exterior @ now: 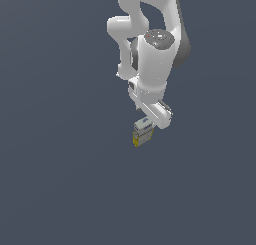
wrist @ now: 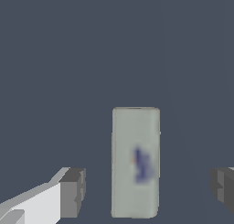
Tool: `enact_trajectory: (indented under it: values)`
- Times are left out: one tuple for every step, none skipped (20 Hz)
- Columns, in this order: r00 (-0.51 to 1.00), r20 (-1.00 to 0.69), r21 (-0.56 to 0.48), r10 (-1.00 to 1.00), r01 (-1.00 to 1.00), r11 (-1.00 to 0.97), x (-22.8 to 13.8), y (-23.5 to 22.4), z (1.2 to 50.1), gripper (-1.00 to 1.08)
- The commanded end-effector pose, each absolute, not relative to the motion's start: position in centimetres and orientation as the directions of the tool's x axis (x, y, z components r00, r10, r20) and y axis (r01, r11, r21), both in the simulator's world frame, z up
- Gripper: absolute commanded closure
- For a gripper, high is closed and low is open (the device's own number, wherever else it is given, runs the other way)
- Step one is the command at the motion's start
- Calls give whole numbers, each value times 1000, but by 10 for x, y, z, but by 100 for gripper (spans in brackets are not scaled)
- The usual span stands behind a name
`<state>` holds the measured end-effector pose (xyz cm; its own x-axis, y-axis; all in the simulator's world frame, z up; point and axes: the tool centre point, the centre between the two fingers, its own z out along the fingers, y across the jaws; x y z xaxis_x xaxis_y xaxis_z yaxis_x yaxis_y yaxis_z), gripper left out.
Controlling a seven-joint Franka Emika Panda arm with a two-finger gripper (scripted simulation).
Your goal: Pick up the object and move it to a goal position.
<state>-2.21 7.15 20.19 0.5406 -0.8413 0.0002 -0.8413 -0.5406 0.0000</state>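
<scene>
The object is a small white-grey box with a yellow end, lying on the dark floor just below the arm's hand in the exterior view. In the wrist view the box shows its grey top with a small blue mark. My gripper is open, with one dark finger pad on one side of the box and the other pad on the far side. Wide gaps separate both pads from the box, so nothing is held. In the exterior view the finger tips partly show below the hand.
The white arm reaches down from the top of the exterior view. A plain dark grey floor fills the scene. No goal marker shows.
</scene>
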Motion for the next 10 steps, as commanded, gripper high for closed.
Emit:
enact_trajectory:
  values:
    - [541, 0, 0, -841, -841, -541, -22, 72, 199, -92]
    - [540, 0, 0, -842, -842, -540, -22, 71, 197, -92]
    - [540, 0, 0, -842, -842, -540, -22, 72, 194, -92]
    - [540, 0, 0, -842, -842, -540, -22, 71, 190, -92]
    - [540, 0, 0, -842, -842, -540, -23, 72, 186, -92]
    - [539, 0, 0, -842, -842, -539, -23, 71, 181, -92]
    - [539, 0, 0, -842, -842, -539, -23, 71, 176, -92]
    - [538, 0, 0, -843, -843, -538, -23, 71, 170, -92]
    - [538, 0, 0, -843, -843, -538, -23, 72, 166, -92]
    - [538, 0, 0, -843, -843, -538, -23, 71, 162, -92]
